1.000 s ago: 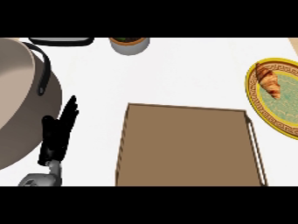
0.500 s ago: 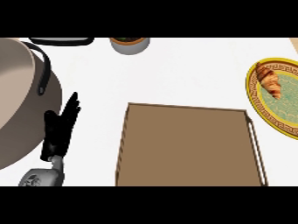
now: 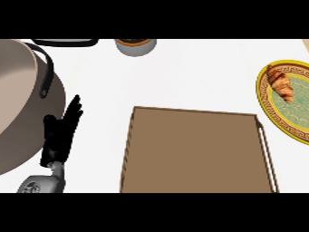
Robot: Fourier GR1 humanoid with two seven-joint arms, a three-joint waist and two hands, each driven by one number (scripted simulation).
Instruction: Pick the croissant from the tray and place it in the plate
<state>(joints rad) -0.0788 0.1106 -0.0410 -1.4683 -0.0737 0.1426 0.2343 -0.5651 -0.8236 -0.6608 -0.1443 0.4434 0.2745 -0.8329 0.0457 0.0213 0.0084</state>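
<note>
Croissant lay on the plate, right of the tray, near the plate's left rim. Tray carried nothing. Task judged complete. Left hand rested left of the tray, fingers straight and together, holding nothing. Right hand not visible.

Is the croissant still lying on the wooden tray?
No, the croissant lies on the yellow-rimmed plate at the right, apart from the brown tray, which holds nothing.
</note>
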